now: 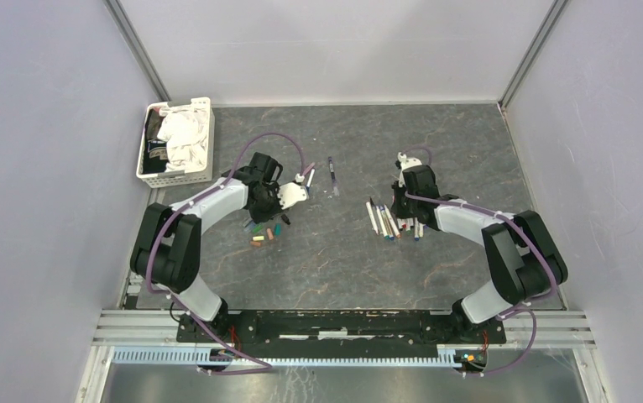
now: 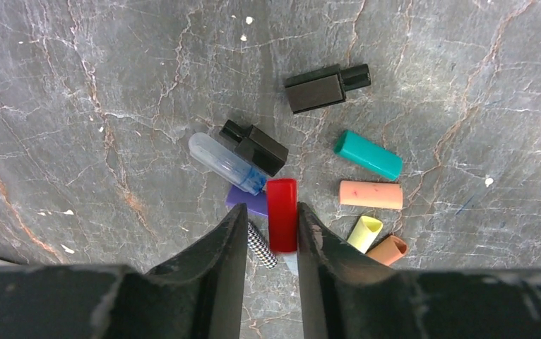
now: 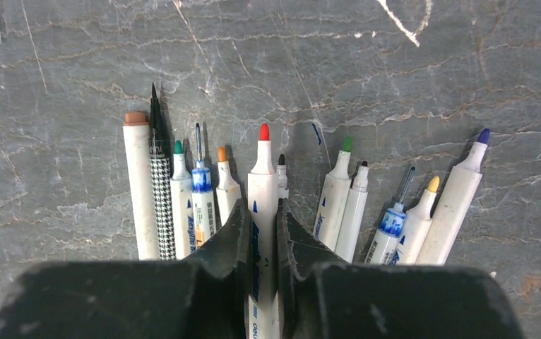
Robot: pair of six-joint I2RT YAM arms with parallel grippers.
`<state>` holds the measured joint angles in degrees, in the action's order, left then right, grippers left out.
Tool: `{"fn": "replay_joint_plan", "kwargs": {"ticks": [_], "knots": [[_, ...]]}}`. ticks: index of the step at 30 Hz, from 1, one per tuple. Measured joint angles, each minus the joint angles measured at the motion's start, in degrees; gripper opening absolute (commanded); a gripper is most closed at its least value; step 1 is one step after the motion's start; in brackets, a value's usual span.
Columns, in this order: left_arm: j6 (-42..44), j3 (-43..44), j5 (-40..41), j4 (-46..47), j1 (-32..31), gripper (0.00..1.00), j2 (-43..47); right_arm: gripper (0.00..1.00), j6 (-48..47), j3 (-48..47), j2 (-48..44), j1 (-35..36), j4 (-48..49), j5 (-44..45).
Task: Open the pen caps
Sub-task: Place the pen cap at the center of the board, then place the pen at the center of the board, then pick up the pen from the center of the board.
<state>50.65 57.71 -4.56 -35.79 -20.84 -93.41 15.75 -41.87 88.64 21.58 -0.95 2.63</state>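
- Risk, left side: the red cap (image 2: 282, 215) touches one finger only. I judge that if the arm lifts now, the cap may cling, drag, or roll across the table (image 2: 77, 106) away from the pile.
- Risk, left side: the red cap sits over a purple cap (image 2: 250, 201), beside a clear cap (image 2: 222, 161). A careless drop could scatter both.
- Risk, right side: the red-tipped pen (image 3: 263, 166) has a bare nib. Setting it into the row of pens (image 3: 338, 198) could nudge its neighbours or mark the table.
- Left gripper (image 2: 272, 210): jaws parted, with a gap on one side of the red cap. It is released, not clamped.
- Right gripper (image 3: 262, 207): clenched on the red-tipped pen's barrel.
- Position: the pen caps (image 1: 265, 232) lie left of centre, just on the near side of the left gripper. The red cap is between its fingers.
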Motion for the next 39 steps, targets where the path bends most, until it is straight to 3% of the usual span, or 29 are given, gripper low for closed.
{"fn": "replay_joint_plan", "kwargs": {"ticks": [3, 5, 10, 15, 16, 18, 19, 22, 25, 34, 39], "knots": [[-1.11, 0.17, -0.15, -0.28, 0.15, 0.46, 0.00, 0.22, -0.07, 0.00, 0.28, 0.00, 0.98, 0.48], [-2.08, 1.05, -0.59, -1.22, 0.26, 0.56, 0.04, 0.26, 0.00, 0.02, 0.28, 0.00, 1.11, 0.59], [-4.72, 6.75, -3.10, -5.25, 1.18, 0.60, 1.53, 0.35, 0.00, 0.00, 0.24, 0.00, 0.87, 0.96], [-6.78, 14.16, -5.03, -9.46, 2.64, 0.64, 4.61, 0.36, 0.00, -0.13, -1.33, 0.00, -1.44, 1.07], [-7.45, 16.11, -5.29, -10.58, 3.10, 0.83, 5.14, 0.36, 0.04, -0.26, -2.08, 0.00, -1.84, 1.05], [-8.63, 19.69, -6.14, -12.55, 4.17, 0.90, 5.88, 0.38, 0.33, -0.94, -3.69, 0.00, -2.69, 0.94], [-9.44, 21.51, -6.49, -13.40, 4.87, 0.99, 6.27, 0.40, 0.48, -1.57, -4.48, 0.09, -2.97, 0.85], [-10.73, 25.55, -7.58, -15.41, 7.26, 1.00, 7.63, 0.49, 0.92, -5.92, -5.20, 1.11, -3.76, 0.87], [-11.54, 27.02, -7.91, -16.06, 9.31, 1.00, 9.94, 0.51, 1.03, -12.74, -3.10, 3.87, -4.83, 1.25], [-16.55, 25.31, -10.38, -17.51, 11.96, 1.00, 14.32, 0.49, 0.87, -39.12, 21.40, 13.22, -7.65, 3.82], [-17.88, 20.96, -11.34, -18.01, 12.15, 1.00, 15.32, 0.47, 0.81, -46.36, 32.37, 15.56, -11.69, 4.90]]}}
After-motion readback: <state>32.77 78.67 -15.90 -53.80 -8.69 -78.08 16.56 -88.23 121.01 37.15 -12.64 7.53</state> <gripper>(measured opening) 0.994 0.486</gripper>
